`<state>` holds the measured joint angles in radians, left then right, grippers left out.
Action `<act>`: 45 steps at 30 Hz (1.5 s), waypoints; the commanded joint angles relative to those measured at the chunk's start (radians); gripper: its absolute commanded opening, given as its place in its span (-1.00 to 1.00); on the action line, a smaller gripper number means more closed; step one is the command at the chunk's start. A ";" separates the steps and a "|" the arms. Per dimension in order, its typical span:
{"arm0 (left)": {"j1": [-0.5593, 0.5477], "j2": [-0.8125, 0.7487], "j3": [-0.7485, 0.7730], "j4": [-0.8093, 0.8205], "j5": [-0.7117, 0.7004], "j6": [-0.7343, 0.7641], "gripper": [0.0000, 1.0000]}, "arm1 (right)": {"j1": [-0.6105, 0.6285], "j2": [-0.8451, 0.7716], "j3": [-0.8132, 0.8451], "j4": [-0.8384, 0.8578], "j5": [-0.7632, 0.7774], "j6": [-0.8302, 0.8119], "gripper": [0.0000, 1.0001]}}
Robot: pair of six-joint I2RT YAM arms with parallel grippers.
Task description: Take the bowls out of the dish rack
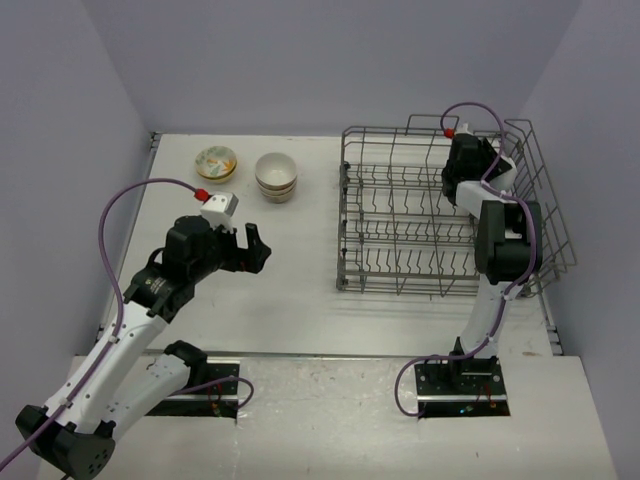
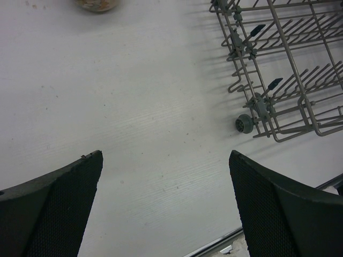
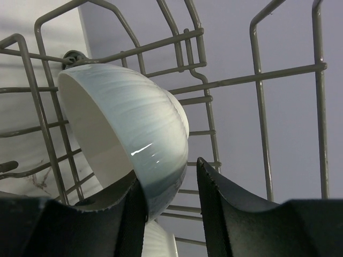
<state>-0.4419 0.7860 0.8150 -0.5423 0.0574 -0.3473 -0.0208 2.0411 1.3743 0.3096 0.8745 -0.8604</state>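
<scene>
The grey wire dish rack [image 1: 395, 215] stands at the back right. My right gripper [image 1: 463, 172] reaches into its far right corner. In the right wrist view a white bowl [image 3: 134, 123] stands on edge against the rack wires [image 3: 257, 80]. The right gripper [image 3: 170, 171] straddles its wall, with the left finger [image 3: 115, 214] inside against the rim and the right finger [image 3: 230, 214] a narrow gap off the outside. The rim of another white bowl [image 3: 158, 241] shows just below. My left gripper [image 1: 255, 245] [image 2: 166, 155] hangs open over bare table, left of the rack.
At the back left of the table a floral bowl [image 1: 215, 162] [image 2: 96, 4] sits beside a stack of white bowls [image 1: 276, 176]. The rack's near left corner with a small wheel [image 2: 244, 123] lies to the right of the left gripper. Walls close in the table.
</scene>
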 commanded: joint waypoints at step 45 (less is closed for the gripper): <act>-0.023 -0.022 0.001 0.028 -0.017 0.011 1.00 | 0.059 -0.061 -0.067 0.827 0.133 -0.545 -1.00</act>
<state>-0.4595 0.7753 0.8150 -0.5400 0.0589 -0.3473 0.0242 2.0411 1.2896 0.9642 0.9833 -1.3552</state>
